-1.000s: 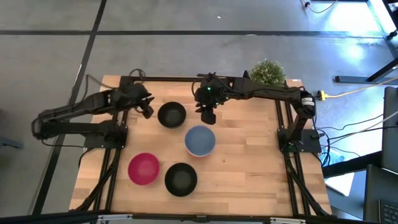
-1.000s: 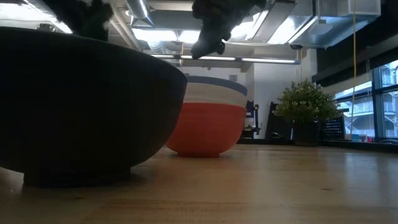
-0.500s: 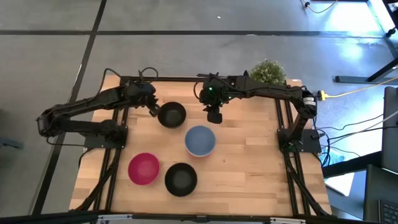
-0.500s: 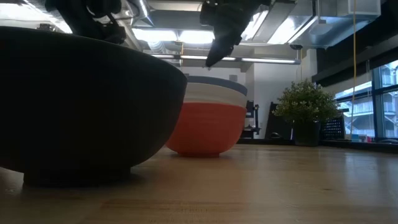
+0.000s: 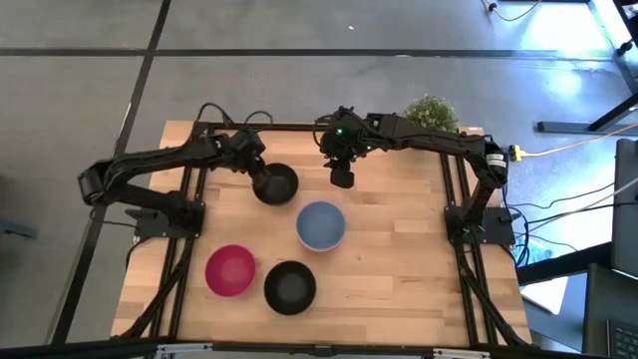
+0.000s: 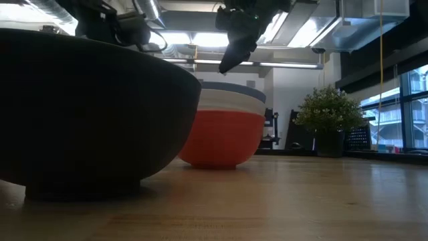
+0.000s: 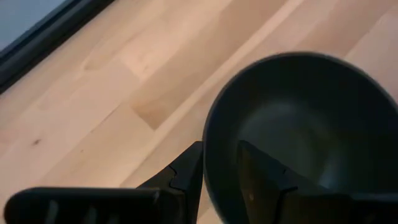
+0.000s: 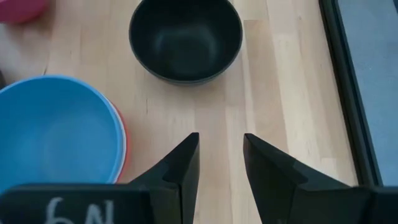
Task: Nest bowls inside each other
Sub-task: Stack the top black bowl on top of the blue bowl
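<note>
On a pale wooden table [image 5: 399,269], seen from straight above, four bowl shapes. Near the back edge, left of centre, a black bowl [image 5: 275,184], with the left gripper [image 5: 258,178] at its left rim. Close up from the left wrist, one dark finger [image 7: 186,177] outside the wall and the other inside, straddling the rim with a narrow gap between them; whether actually squeezing the rim, impossible to tell. Just right of that bowl and a little nearer the front, a light blue bowl [image 5: 321,225], sitting as the top of a stack: from table height, blue rim over a white bowl [image 6: 231,103] over a red bowl [image 6: 224,139]. Toward the front left, a pink bowl [image 5: 230,269], alone. Just beside it on the right, a second black bowl [image 5: 290,287], also alone, filling the near left of the table-height view. Above the table behind the blue stack, the right gripper [image 5: 342,178], hanging in the air, fingers a little apart and holding nothing. At the back right corner, a small green potted plant [image 5: 430,115].
</note>
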Controlling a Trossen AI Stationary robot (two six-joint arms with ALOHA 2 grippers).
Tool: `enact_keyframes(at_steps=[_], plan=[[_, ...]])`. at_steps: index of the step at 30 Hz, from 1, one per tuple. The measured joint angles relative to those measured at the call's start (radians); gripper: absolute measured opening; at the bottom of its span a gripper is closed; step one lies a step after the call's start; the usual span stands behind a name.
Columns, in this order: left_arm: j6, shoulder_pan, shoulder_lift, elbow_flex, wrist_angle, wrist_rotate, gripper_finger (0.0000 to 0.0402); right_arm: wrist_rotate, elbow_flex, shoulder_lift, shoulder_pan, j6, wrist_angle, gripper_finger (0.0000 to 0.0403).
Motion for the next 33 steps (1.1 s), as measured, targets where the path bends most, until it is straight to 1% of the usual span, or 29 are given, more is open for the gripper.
enact_keyframes(at_steps=[5,17,23,28,33], plan=[[0.004,0.0,0.011,0.0,0.04,0.007,0.0093,0.0,0.0,0.0,-0.002,0.0,0.0,0.0126],[-0.037,0.018,0.011,0.024,0.022,-0.017,0.0094,0.0,0.0,0.0,-0.028,0.007,-0.001,0.0126],[-0.053,0.022,0.012,0.024,0.022,0.007,0.0094,0.0,0.0,0.0,-0.028,0.012,-0.001,0.0126],[-0.059,0.022,0.045,0.024,0.011,0.014,0.0094,0.0,0.0,0.0,-0.028,0.012,-0.001,0.0126],[-0.068,0.022,0.118,0.024,-0.003,0.018,0.0094,0.0,0.0,0.0,-0.028,0.01,0.0,0.0126]])
